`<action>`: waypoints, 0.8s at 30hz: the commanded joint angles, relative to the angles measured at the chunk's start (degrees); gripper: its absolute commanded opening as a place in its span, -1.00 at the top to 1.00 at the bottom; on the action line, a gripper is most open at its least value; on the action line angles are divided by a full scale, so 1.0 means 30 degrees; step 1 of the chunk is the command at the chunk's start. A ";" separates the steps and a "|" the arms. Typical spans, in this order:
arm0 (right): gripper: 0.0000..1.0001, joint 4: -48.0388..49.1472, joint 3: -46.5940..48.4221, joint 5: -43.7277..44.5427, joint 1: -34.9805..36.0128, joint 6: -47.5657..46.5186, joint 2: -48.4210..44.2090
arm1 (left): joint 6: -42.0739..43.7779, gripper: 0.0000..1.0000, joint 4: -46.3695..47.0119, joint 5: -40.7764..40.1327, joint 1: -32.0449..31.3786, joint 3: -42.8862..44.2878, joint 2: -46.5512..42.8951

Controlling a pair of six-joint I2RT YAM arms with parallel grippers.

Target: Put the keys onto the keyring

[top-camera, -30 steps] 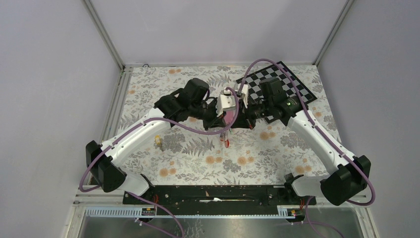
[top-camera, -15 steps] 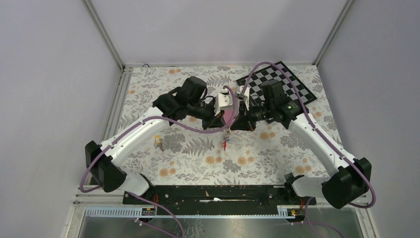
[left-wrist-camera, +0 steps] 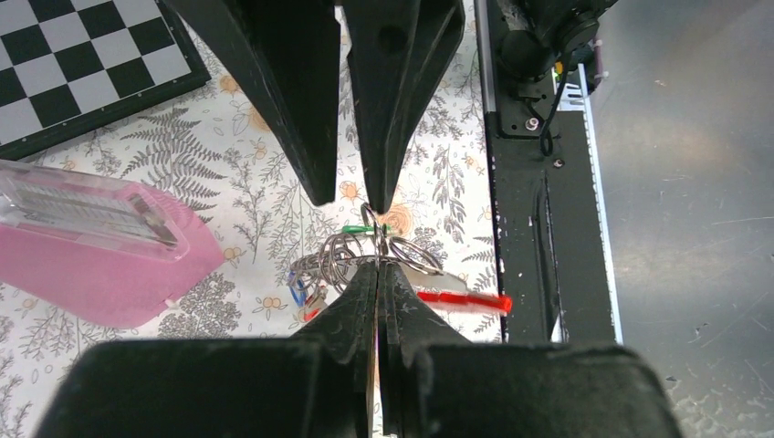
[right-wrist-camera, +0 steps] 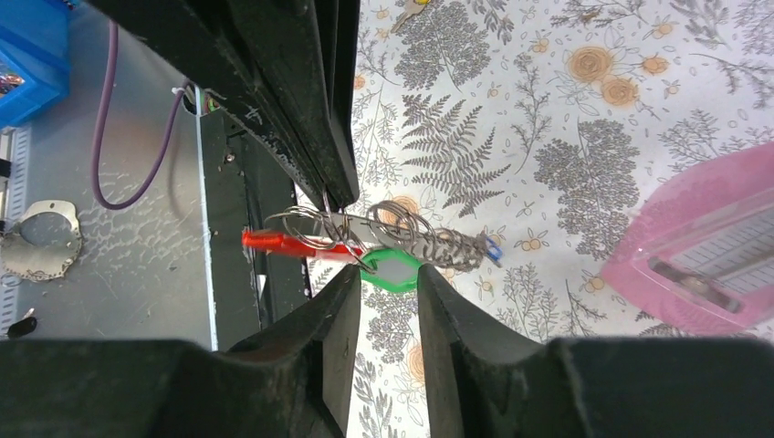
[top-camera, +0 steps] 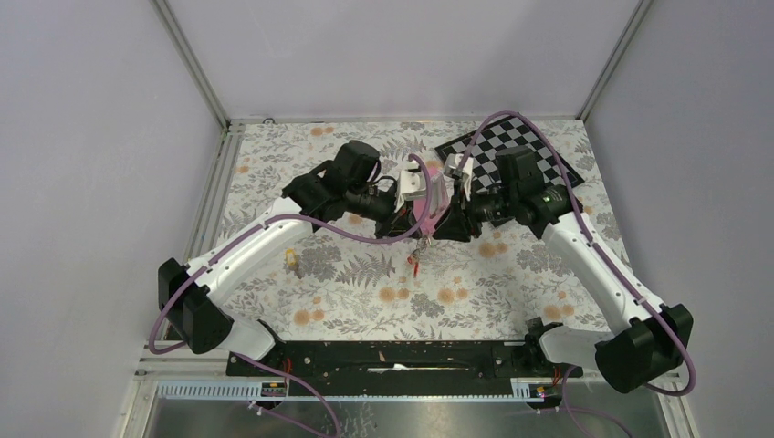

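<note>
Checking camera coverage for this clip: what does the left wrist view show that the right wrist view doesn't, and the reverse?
Only the left wrist view shows the black-and-white checkerboard, at its top left. Only the right wrist view shows the blue plastic bin in its top-left corner and a flat silver ring-shaped metal piece on the grey surface below it. Both show the bundle of silver wire rings pinched by the left gripper, the green plastic tag, the red bar, the pink translucent plastic object and the floral tablecloth.
</note>
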 commanded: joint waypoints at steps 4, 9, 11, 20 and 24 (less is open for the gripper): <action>0.16 -0.1857 0.1765 -0.0900 -0.0569 -0.1932 -0.1277 | -0.0508 1.00 0.1739 0.2096 0.0241 -0.0068 -0.0207; 0.12 -0.1945 0.2174 -0.1428 -0.0578 -0.2007 -0.1100 | -0.1107 1.00 0.2280 0.2792 0.0309 -0.0169 -0.0023; 0.11 -0.1909 0.2339 -0.1755 -0.0571 -0.1934 -0.1004 | -0.1424 1.00 0.2538 0.2977 0.0303 -0.0258 0.0029; 0.12 -0.1210 0.2258 -0.2619 -0.0570 -0.1243 -0.0618 | -0.2615 1.00 0.3636 0.3425 0.0316 -0.0671 0.0284; 0.12 -0.1217 0.1992 -0.2636 -0.0570 -0.1388 -0.0689 | -0.2888 1.00 0.3837 0.3362 0.0367 -0.0732 0.0290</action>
